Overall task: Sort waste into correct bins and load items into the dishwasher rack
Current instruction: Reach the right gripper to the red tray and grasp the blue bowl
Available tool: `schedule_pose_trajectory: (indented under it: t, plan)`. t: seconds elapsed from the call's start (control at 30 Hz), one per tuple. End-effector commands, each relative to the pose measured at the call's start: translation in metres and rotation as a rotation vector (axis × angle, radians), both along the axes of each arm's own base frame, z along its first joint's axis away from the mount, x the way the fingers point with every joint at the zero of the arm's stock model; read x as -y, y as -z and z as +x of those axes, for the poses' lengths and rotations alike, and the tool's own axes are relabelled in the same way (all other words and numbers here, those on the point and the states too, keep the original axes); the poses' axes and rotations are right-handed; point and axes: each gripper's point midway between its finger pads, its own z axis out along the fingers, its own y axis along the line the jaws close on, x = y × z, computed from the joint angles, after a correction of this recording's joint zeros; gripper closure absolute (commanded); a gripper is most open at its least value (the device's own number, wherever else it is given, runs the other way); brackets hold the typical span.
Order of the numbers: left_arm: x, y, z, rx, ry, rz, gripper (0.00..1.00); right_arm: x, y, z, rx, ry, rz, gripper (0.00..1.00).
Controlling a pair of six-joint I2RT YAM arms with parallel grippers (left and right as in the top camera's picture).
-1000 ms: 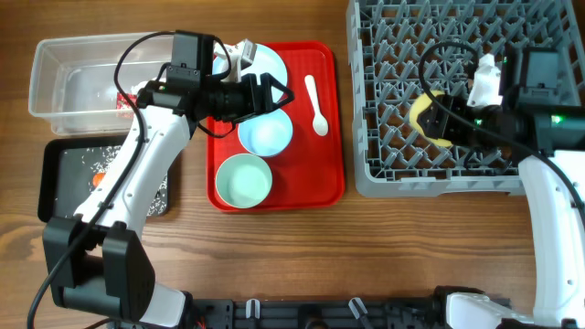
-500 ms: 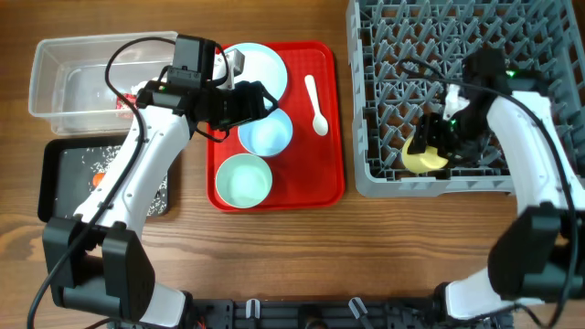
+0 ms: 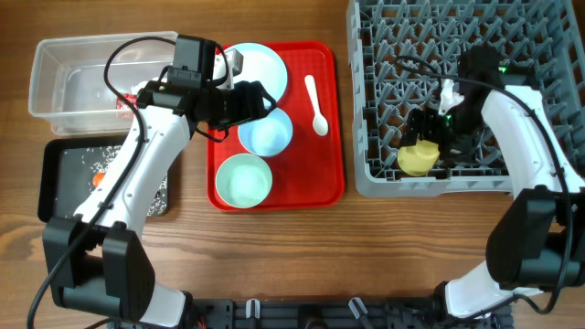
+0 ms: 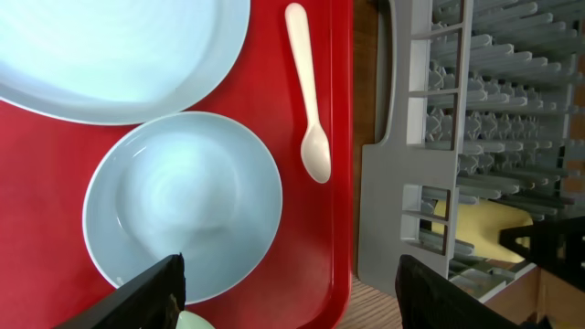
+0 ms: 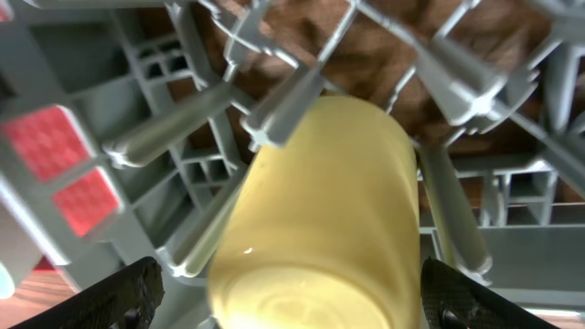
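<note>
Overhead: left arm (image 3: 151, 146) hides part of plate (image 3: 267, 62) & tub (image 3: 64, 78); rack (image 3: 366, 178) cut off top & right. Left wrist: green bowl (image 4: 195, 323) just a sliver at btm edge. Right wrist: cup (image 5: 320, 228) blurred, lower end cut off.

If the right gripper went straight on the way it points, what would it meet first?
The right gripper would meet the small yellow cup first; it rests among the pegs of the dishwasher rack, directly ahead between the open jaws. Depth is unclear.
</note>
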Motion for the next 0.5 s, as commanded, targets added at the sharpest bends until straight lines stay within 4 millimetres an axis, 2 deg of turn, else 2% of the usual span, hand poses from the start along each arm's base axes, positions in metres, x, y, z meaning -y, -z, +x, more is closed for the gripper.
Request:
schedule_pose_trajectory:
  t: [0.0, 0.13, 0.2, 0.27, 0.37, 0.47]
  plan:
    - [-0.005, -0.003, 0.002, 0.017, -0.002, 0.015, 0.24, -0.004, -0.047, 0.026, 0.139, -0.018, 0.018, 0.07]
    - [-0.007, -0.002, 0.003, 0.028, 0.005, 0.035, 0.20, -0.009, -0.106, 0.043, 0.301, -0.040, 0.039, 0.07]
    - [-0.018, -0.001, 0.008, 0.048, -0.011, 0.077, 0.19, -0.030, -0.141, 0.050, 0.423, -0.113, 0.126, 0.07]
    - [-0.025, -0.001, 0.010, 0.054, -0.021, 0.080, 0.18, -0.049, -0.162, 0.053, 0.502, -0.159, 0.174, 0.07]
    - [-0.040, -0.005, 0.012, 0.038, -0.084, 0.068, 0.18, -0.080, -0.170, 0.055, 0.554, -0.242, 0.193, 0.07]
    - [-0.055, -0.012, 0.011, 0.025, -0.139, 0.053, 0.19, -0.111, -0.168, 0.057, 0.569, -0.298, 0.204, 0.07]
